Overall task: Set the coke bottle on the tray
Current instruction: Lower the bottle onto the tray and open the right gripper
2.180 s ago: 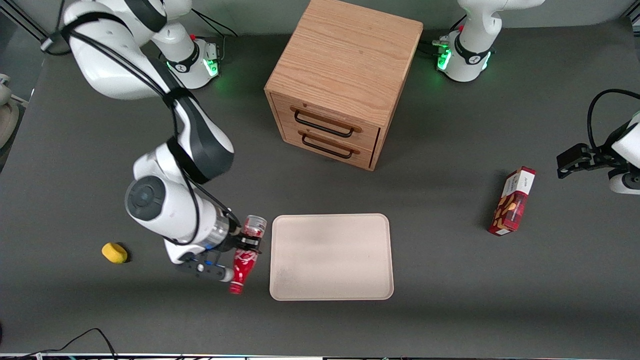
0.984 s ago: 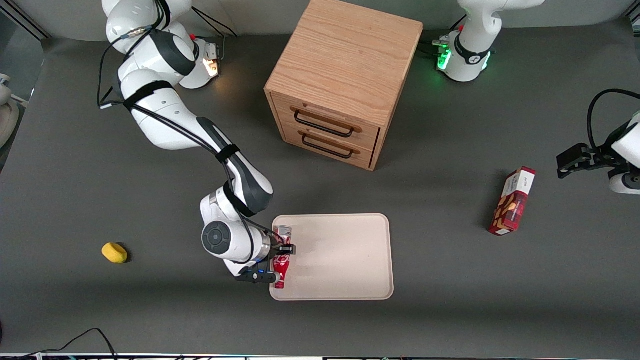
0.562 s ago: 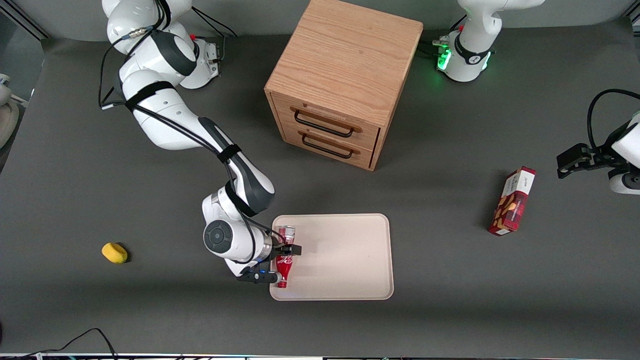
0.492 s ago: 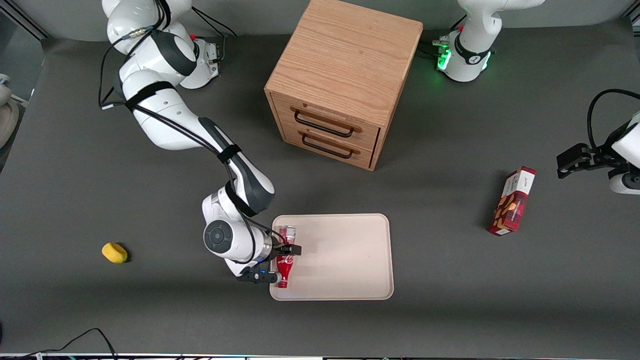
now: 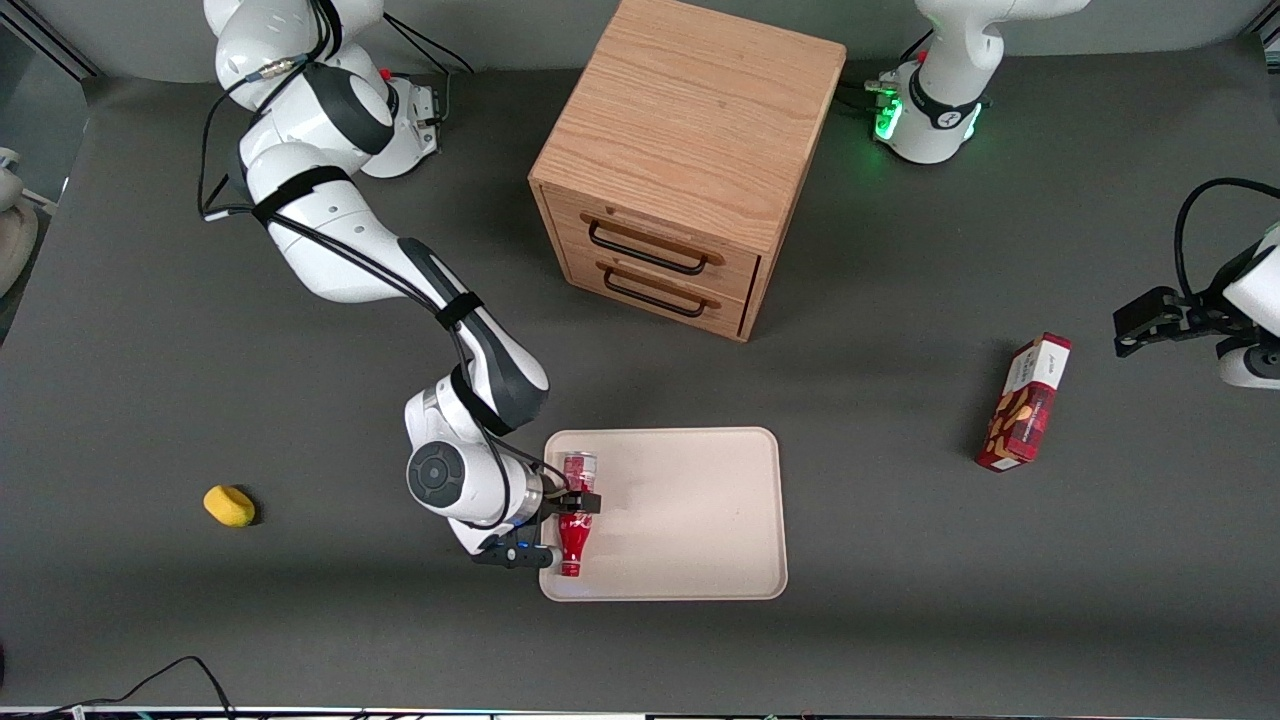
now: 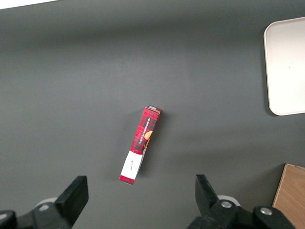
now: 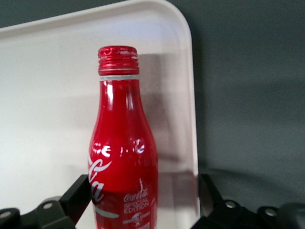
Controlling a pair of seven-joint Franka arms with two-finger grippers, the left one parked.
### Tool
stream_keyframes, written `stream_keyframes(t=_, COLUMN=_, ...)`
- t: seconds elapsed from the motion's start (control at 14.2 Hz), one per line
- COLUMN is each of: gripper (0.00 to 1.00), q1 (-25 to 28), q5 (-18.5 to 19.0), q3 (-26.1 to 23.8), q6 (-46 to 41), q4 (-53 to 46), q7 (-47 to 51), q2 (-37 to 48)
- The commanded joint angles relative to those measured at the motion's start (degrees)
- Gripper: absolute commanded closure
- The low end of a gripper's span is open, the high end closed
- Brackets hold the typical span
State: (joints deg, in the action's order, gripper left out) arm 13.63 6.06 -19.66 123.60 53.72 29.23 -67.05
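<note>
– Where is the coke bottle (image 5: 573, 515)?
– Lying on the tray (image 5: 690, 560), along the rim at my end, its base cut off in my wrist view.
– Your tool (image 5: 560, 528)?
– Parted around it, not clamping.

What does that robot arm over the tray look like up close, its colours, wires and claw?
The working arm has glossy white rounded shells with dark grey joint bands and a round grey end cap. Thin black cables strapped along it run to the black two-finger gripper; a small blue light glows there.
</note>
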Motion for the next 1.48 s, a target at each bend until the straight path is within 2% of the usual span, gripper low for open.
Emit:
stream_keyframes(t=0.0, gripper=0.0, q1=0.87, q5=0.79, q3=0.5, q6=0.15, q4=-1.87, q7=1.09, q2=-0.8)
stream_keyframes(t=0.98, gripper=0.0, q1=1.13, q5=0.35, q3=0.14, q6=-0.82, q4=-1.26, q7=1.88, q2=2.88)
stream_keyframes(t=1.2, gripper=0.0, q1=-1.31, q5=0.26, q3=-0.03, q6=-1.78, q4=5.75, q7=1.7, q2=10.68)
stream_keyframes(t=1.41, gripper=0.0, q1=-5.71, q5=0.18, q3=-0.03, q6=-4.15, q4=16.37, q7=1.62, q2=22.27)
